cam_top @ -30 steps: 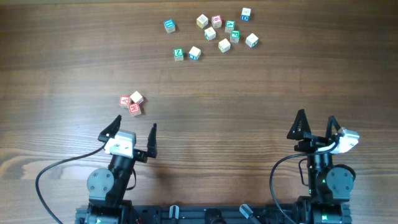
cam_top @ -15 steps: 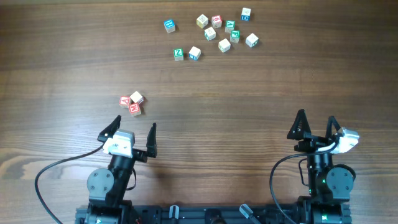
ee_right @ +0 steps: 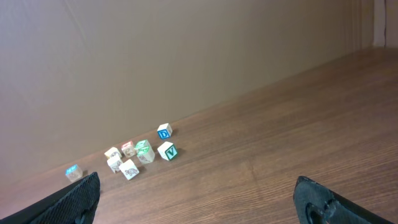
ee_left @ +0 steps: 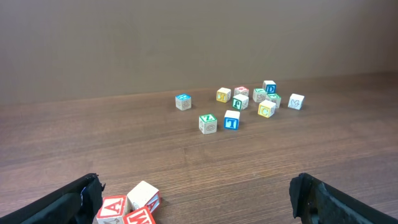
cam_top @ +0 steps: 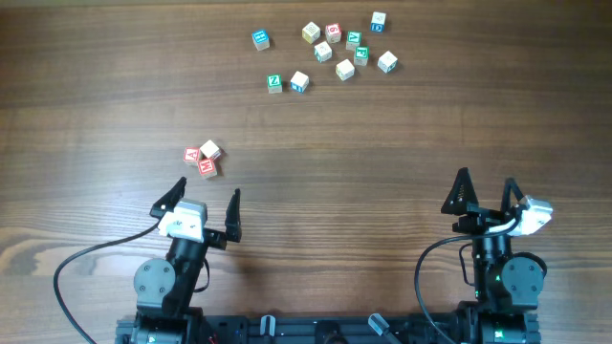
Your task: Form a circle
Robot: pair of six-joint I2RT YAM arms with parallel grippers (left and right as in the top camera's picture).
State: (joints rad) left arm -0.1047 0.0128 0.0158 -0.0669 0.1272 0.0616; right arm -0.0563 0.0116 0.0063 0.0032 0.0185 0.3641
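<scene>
The three small red-printed cubes [cam_top: 203,159] lie pressed together in the lower left of the overhead view, just above the left claw [cam_top: 209,187]; I judge they are gathered there as the makings of the circle, since this place is in easy reach of that arm; no ring is formed yet, three cubes make only a clump; the larger scatter of cubes [cam_top: 328,53], with blue, green and red letters, lies in the upper middle of the frame on the worktop [cam_top: 402,134], well apart from both arms; the left claw has its fingers spread wide apart, holds nothing and touches no cube; the right claw [cam_top: 486,179], at the lower right, is spread wide too and is empty, with only bare wood near it
</scene>
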